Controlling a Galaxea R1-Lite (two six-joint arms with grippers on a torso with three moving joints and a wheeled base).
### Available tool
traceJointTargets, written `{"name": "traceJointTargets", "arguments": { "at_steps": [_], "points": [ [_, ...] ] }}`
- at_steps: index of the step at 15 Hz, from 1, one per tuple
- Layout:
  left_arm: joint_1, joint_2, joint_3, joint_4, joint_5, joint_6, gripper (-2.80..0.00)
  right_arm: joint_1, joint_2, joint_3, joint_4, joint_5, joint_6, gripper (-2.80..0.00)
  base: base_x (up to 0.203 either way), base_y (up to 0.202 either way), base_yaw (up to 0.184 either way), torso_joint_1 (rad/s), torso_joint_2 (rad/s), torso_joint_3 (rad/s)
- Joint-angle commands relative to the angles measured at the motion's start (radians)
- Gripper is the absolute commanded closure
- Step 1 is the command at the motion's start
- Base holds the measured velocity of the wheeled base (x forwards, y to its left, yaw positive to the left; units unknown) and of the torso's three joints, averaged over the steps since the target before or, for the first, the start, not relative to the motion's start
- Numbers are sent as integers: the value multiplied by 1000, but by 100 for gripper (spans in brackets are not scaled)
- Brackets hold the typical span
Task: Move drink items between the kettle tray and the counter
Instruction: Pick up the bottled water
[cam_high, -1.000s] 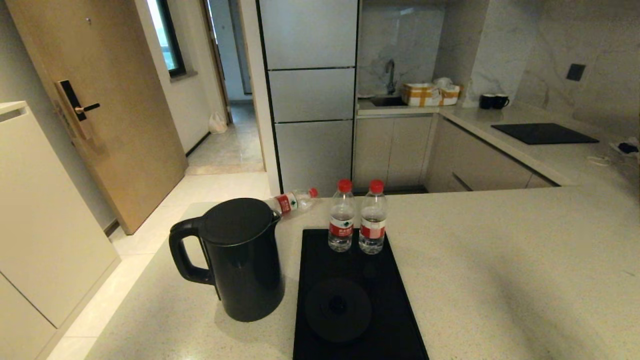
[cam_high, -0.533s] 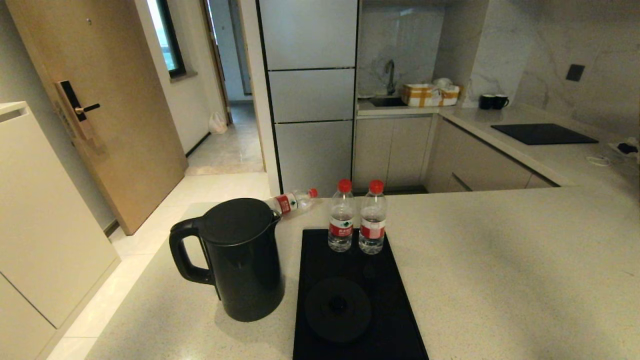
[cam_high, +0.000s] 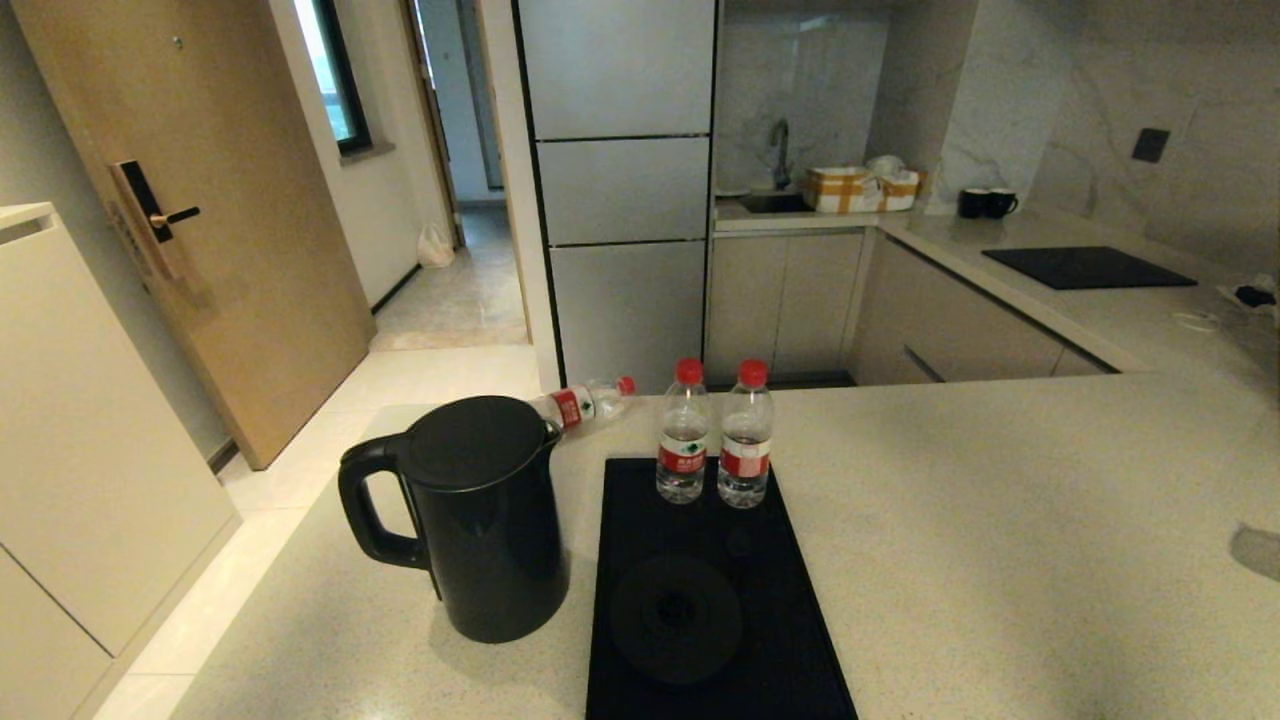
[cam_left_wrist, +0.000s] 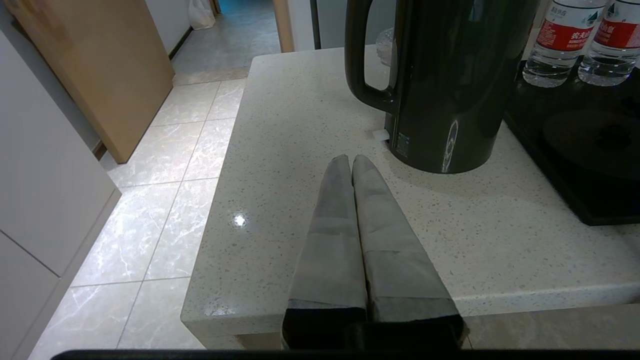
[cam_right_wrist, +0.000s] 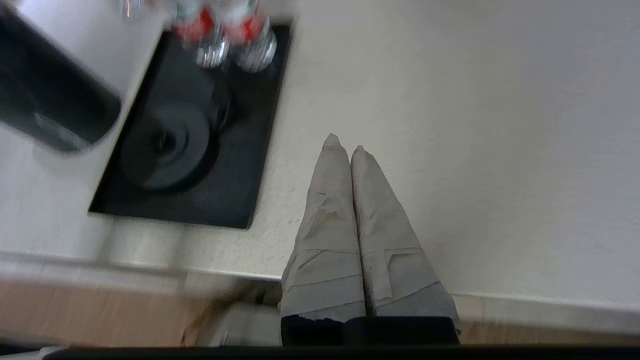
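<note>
On a pale stone table (cam_high: 1000, 520): kettle tray (cam_high: 780, 640) with its round base disc (cam_high: 676, 620) bare, tall black kettle (cam_high: 490, 530) upright just left of it, handle turned leftward. Two red-capped bottles (cam_high: 715, 440) upright at the tray's far end, a third bottle (cam_high: 590, 402) lying flat beyond the kettle. Left gripper (cam_left_wrist: 352, 162) nearer the kettle, fingers pressed together, empty; right gripper (cam_right_wrist: 344, 142) likewise clenched, right of the tray.
</note>
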Motion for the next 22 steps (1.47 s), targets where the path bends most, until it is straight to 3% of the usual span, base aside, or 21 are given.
{"name": "traceJointTargets", "arguments": {
  "at_steps": [1,5,9,12,16,22],
  "points": [
    [0,0,-1,0,0,0,0,32,387,24,-170,20,-5,-280,0,0,0,0,0,0],
    [0,0,0,0,0,0,0,122,749,53,-653,31,-8,-280,0,0,0,0,0,0],
    [0,0,0,0,0,0,0,184,872,42,-847,19,-8,-280,0,0,0,0,0,0],
    [0,1,-1,0,0,0,0,301,1107,-44,-1058,-81,4,-280,0,0,0,0,0,0],
    [0,0,0,0,0,0,0,367,1245,-213,-1137,-198,19,-280,0,0,0,0,0,0],
    [0,1,-1,0,0,0,0,365,1291,-309,-1152,-221,21,-280,0,0,0,0,0,0]
  ]
}}
